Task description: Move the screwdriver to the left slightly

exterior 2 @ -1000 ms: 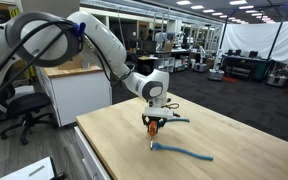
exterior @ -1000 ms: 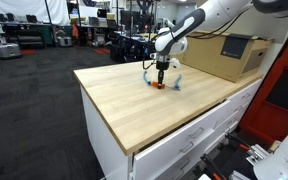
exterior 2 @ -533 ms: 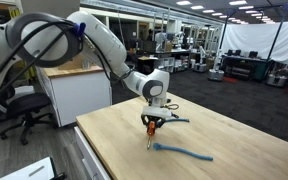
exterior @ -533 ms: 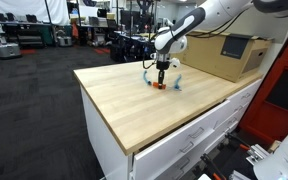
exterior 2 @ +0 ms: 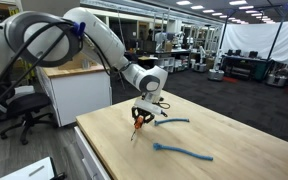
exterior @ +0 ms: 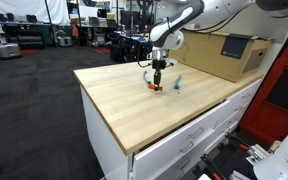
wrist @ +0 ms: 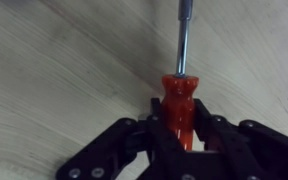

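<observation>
My pincer (wrist: 181, 118) is closed narrow on the screwdriver (wrist: 182, 95). In the wrist view its two black fingers (wrist: 156, 132) press the orange handle from either side, and the silvery shaft runs straight out past the fingertips over the wood grain of the counter (wrist: 54, 70).

In an exterior view the pincer (exterior 2: 137, 116) points down with the screwdriver (exterior 2: 134, 128) held crosswise and nearly level. I cannot tell whether the tip touches the counter (exterior 2: 184, 168).

Two light-blue plastic pieces lie to the right, one (exterior 2: 172, 122) just beside the pincer and a longer one (exterior 2: 189, 152) nearer the camera.

The arm (exterior 2: 94, 40) arches in from the left and bends at the wrist so that it drops almost vertically onto the far half of the counter.
</observation>
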Controlling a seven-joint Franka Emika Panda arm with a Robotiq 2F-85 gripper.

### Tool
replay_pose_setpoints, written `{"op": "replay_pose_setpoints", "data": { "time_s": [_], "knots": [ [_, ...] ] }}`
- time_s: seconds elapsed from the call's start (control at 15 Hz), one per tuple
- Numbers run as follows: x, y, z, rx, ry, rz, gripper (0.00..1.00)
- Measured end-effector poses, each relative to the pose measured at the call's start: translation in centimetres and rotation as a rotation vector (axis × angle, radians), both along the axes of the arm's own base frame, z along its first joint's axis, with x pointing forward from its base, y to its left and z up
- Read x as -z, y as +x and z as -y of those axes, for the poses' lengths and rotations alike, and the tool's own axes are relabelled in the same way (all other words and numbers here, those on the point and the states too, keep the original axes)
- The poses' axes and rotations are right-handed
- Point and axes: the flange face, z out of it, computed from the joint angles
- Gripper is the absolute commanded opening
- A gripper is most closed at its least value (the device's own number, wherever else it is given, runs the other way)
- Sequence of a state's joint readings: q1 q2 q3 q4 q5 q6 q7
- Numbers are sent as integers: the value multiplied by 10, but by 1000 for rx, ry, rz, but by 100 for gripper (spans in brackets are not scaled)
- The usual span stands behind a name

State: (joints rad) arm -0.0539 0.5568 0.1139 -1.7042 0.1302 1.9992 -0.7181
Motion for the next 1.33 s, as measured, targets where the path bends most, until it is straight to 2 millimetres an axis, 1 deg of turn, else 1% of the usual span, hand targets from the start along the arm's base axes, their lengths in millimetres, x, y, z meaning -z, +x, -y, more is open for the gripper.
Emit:
{"op": "replay_pose_setpoints", "data": {
  "time_s": [0.2, 0.33, 0.6, 0.73, 0.93, 1.2, 1.27, 1.33],
  "knots": [
    [-2, -1, -33, -23, 9, 8, 8],
    [-3, -3, -58, -51, 9, 18, 8],
    [-5, -11, -110, -125, -19, 42, 8],
    [-5, -16, -132, -163, -42, 49, 8],
    [-5, -23, -153, -209, -70, 56, 8],
    [-2, -28, -168, -268, -104, 67, 8],
    [-1, -30, -171, -280, -112, 70, 12],
    [0, -31, -173, -291, -119, 71, 41]
  ]
}}
